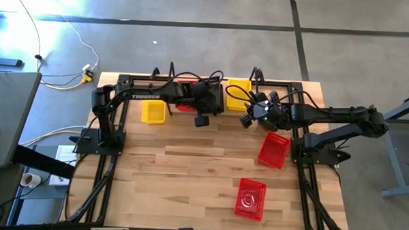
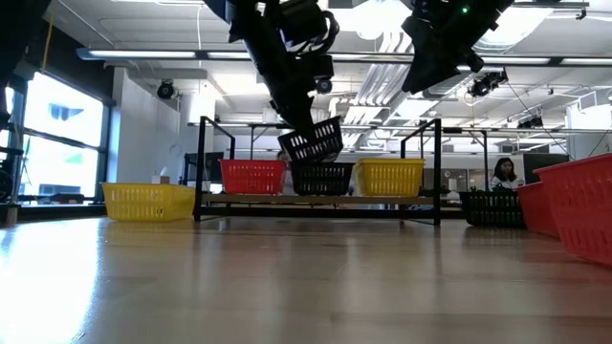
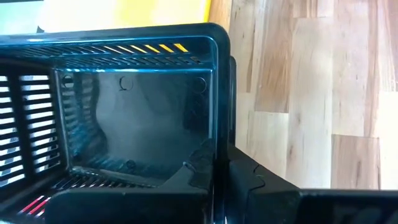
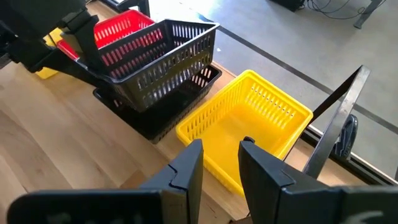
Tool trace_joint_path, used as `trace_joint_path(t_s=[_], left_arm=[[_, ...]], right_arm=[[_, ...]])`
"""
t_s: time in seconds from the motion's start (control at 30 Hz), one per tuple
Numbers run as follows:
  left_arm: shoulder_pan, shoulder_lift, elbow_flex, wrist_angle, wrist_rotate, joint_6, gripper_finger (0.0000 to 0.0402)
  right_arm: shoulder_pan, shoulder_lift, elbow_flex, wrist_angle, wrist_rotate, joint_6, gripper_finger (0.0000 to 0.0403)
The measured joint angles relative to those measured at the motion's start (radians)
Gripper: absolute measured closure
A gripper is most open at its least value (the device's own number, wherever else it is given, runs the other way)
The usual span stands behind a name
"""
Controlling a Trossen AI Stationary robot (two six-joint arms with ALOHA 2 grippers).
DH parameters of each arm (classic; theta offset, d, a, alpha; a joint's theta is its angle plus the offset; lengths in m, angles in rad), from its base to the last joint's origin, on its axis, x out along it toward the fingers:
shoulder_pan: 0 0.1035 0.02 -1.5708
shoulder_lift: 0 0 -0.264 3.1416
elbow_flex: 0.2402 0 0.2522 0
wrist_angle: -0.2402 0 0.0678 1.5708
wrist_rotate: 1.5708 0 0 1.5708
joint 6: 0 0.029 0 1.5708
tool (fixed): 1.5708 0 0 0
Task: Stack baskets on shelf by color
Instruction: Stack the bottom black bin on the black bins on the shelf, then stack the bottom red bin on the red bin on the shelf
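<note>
My left gripper is shut on a black basket, which hangs tilted above a second black basket on the shelf. That basket stands on its base between a red basket and a yellow basket. My right gripper is open, in the air over the near side of the yellow basket on the shelf, touching nothing. Another yellow basket rests on the table left of the shelf. Two red baskets lie on the table's right half. My left gripper holds the black basket by one end wall at its rim, one finger inside the basket and one outside. The basket is lifted clear, tilted, over the black basket on the shelf.
A further black basket shows past the shelf's right end. The shelf's upright wire frames stand at both ends. Black rails run along the table's sides. Bare wood lies in the table's near left half. A person sits in the room behind.
</note>
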Motion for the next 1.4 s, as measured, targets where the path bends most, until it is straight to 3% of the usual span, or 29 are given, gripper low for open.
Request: trace_joint_path(t_s=[0.17,0.7,1.03,1.2,1.4], left_arm=[[-0.003,0.0,0.0,0.0,-0.045,0.001,0.0378],[-0.003,0.0,0.0,0.035,-0.049,0.0,0.0297],[-0.005,-0.001,0.005,0.024,-0.069,-0.001,0.0267],[-0.008,-0.006,0.093,-0.043,-0.068,-0.002,0.0266],[-0.008,-0.007,0.241,-0.211,-0.063,-0.021,0.0266]], right_arm=[[0.0,0.0,0.0,-0.012,-0.003,0.003,0.0313],[0.0,0.0,0.0,-0.022,-0.01,0.003,0.0313],[0.0,0.0,0.0,-0.026,-0.01,0.001,0.0313],[0.0,0.0,0.0,-0.026,-0.024,0.001,0.0313],[0.001,0.0,0.0,-0.026,-0.182,0.023,0.0313]])
